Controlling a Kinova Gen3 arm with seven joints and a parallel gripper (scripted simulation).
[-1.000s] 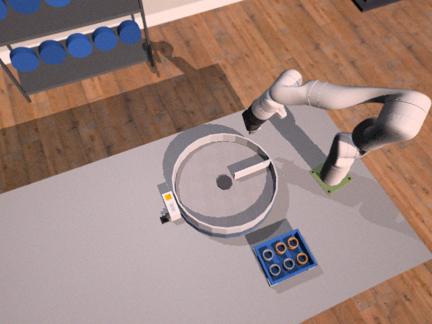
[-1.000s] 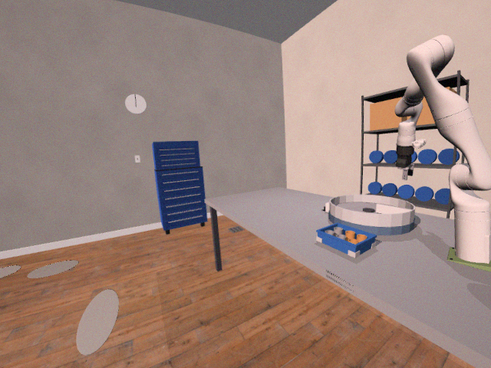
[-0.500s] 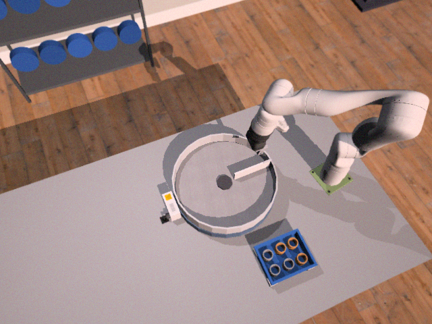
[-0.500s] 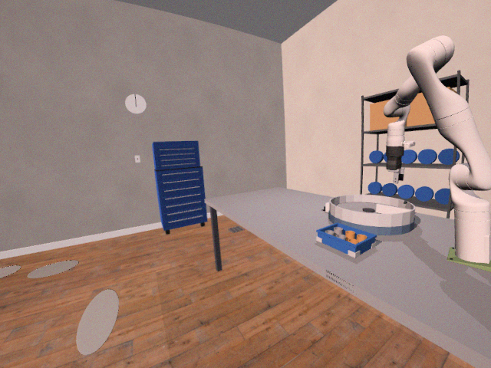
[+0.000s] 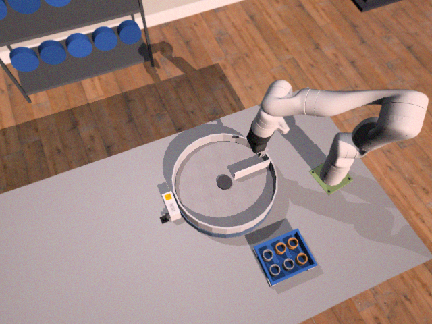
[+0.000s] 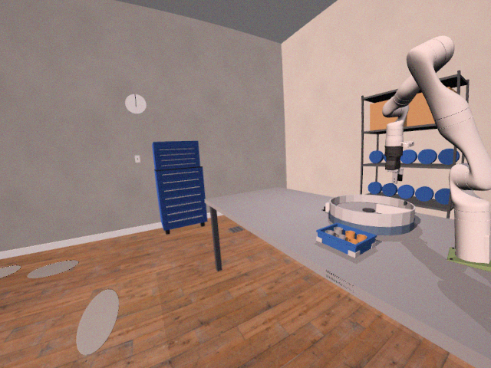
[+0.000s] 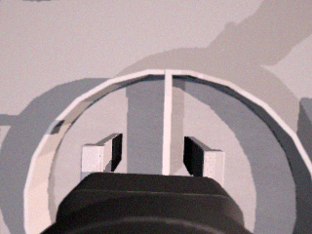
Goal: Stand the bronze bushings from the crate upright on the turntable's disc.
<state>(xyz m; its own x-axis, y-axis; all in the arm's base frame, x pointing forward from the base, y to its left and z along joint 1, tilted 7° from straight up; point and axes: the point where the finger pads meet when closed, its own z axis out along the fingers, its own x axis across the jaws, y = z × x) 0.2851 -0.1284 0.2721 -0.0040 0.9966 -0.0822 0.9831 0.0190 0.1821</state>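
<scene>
1. Claw (image 5: 260, 154) (image 6: 397, 178) (image 7: 152, 147) first: fingers spread fully, nothing gripped, hanging above the turntable's rim area. In the wrist view they flank the fence (image 5: 252, 169) (image 6: 388, 209) (image 7: 168, 122), well above it, I'd say.
2. Far left, a white box (image 5: 171, 205) (image 6: 326, 206) sits outside the wall (image 5: 223, 231) (image 6: 368, 219) (image 7: 37, 171), leaving the disc free.
3. Onto the disc (image 5: 202, 174) (image 6: 348, 206) (image 7: 214, 132): no bushings yet! That flat face should suit open ends.
4. Mid-disc, the dark hub (image 5: 224, 181) (image 6: 368, 210), off limits; the fence runs from near it to the wall, splitting the landing space.
5. Right and nearer, the crate (image 5: 293, 275) (image 6: 337, 241): three steel (image 5: 267, 249) (image 6: 337, 229) toward its left, three bronze (image 5: 280, 243) (image 6: 350, 234) toward its right, all apparently on end, handy for an upright transfer. Small gaps around them, so finger room is hard to judge. Fence next, surely.

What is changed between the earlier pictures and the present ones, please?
The gripper has moved from beyond the turntable's far rim, in the top view, toward the turntable and the crate. It took hold of nothing. The bushings, crate and turntable stayed as they were.
</scene>
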